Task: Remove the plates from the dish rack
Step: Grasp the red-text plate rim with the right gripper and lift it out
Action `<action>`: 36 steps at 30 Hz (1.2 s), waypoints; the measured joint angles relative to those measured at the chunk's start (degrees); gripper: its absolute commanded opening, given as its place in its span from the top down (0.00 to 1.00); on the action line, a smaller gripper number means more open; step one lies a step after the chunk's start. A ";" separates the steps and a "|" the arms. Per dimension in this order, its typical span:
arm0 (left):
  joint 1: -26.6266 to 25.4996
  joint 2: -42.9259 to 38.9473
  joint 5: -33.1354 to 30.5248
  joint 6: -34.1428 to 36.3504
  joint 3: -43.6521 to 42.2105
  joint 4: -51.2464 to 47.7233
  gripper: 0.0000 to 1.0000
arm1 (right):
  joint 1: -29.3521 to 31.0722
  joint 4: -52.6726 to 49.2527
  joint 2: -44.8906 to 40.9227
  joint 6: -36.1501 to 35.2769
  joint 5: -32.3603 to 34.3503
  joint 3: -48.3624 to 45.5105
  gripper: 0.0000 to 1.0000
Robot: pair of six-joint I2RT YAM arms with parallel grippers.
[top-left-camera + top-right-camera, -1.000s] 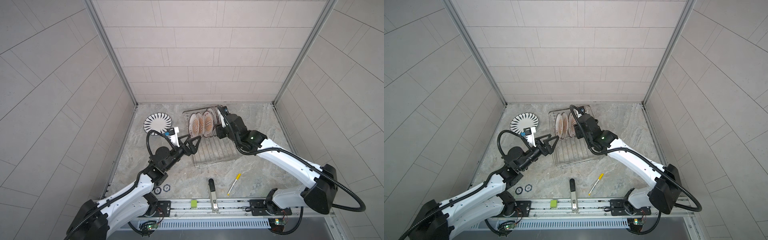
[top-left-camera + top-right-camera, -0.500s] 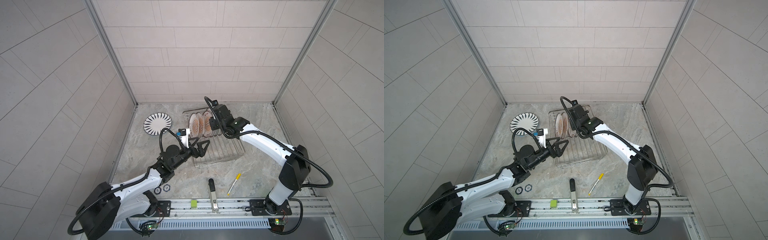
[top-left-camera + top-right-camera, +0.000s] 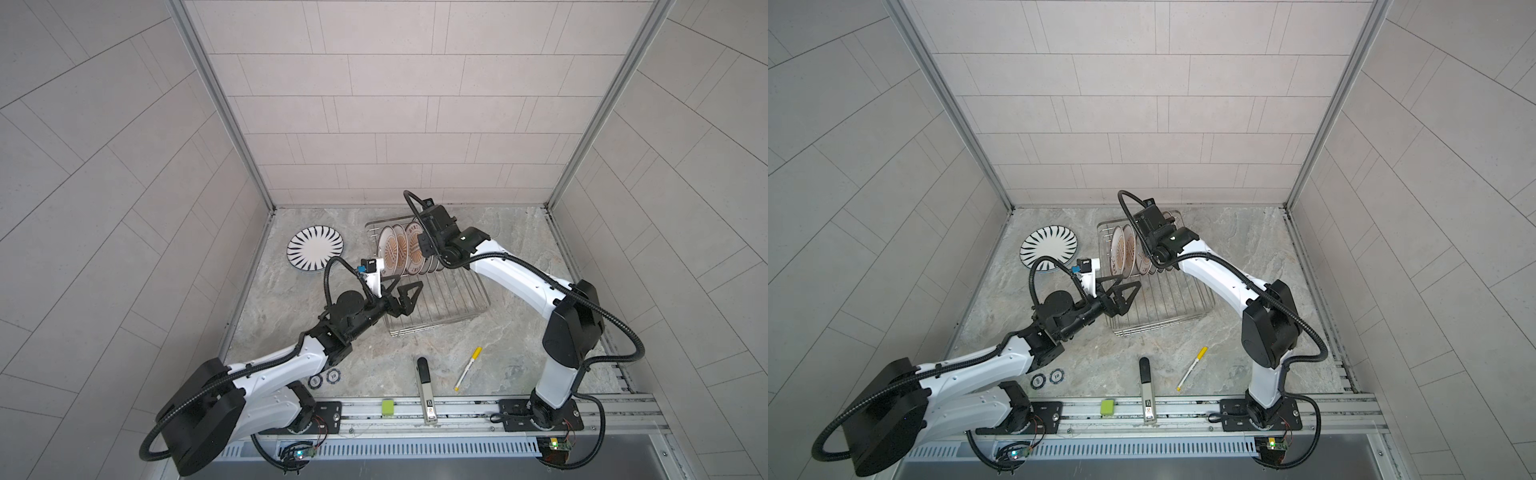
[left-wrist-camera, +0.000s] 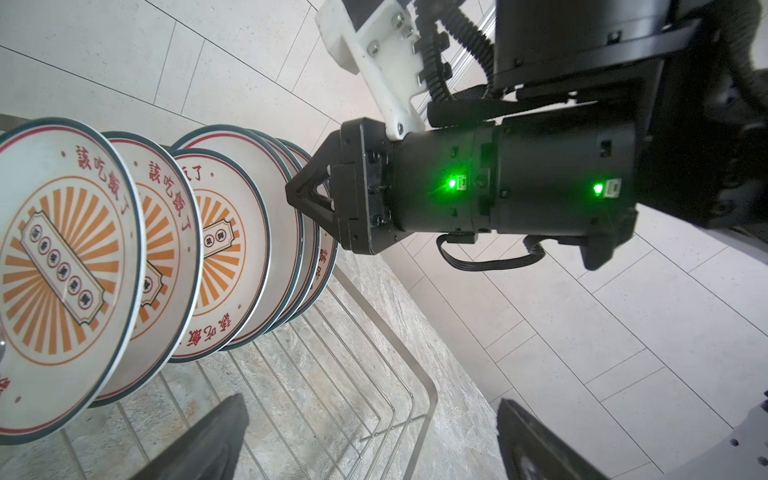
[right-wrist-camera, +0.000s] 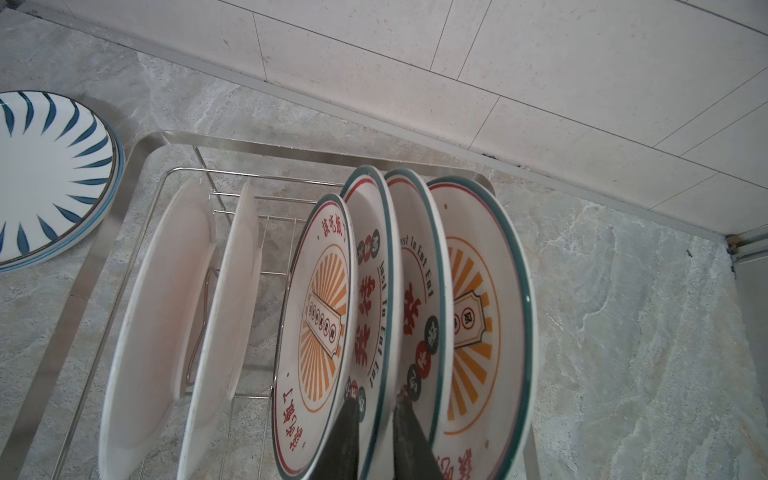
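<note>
My right fingers (image 5: pixel 409 440) are closing around the rim of one plate (image 5: pixel 374 257) among the plates (image 3: pixel 399 253) standing upright at the dish rack's (image 3: pixel 449 307) far end. My left fingers (image 4: pixel 208 449) are spread wide and empty at the rack's near-left edge. A striped plate (image 3: pixel 315 249) lies flat on the table (image 3: pixel 519 332) beside the rack.

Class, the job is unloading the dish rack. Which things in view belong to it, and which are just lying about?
Job: racked plates, dish rack, striped plate.
Lying about: poker chips, yellow-capped pen, green block, black-handled tool.

marble tabletop (image 3: pixel 519 237) carries the dish rack (image 3: pixel 449 309), striped plate (image 3: pixel 316 249), two chips (image 3: pixel 333 376), pen (image 3: pixel 468 368), tool (image 3: pixel 424 388).
</note>
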 measured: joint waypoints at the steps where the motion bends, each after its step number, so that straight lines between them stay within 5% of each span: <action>1: 0.00 0.00 -0.07 0.00 0.00 0.00 0.01 | -0.04 0.00 0.57 0.04 0.07 0.37 0.83; 21: -0.24 -1.46 -6.71 1.57 -1.86 2.91 0.01 | 0.26 -0.35 6.16 1.55 5.38 3.91 0.82; 36: -0.24 -2.62 -8.76 1.95 -2.67 3.72 0.01 | 2.60 -2.60 10.27 2.95 14.29 7.82 0.92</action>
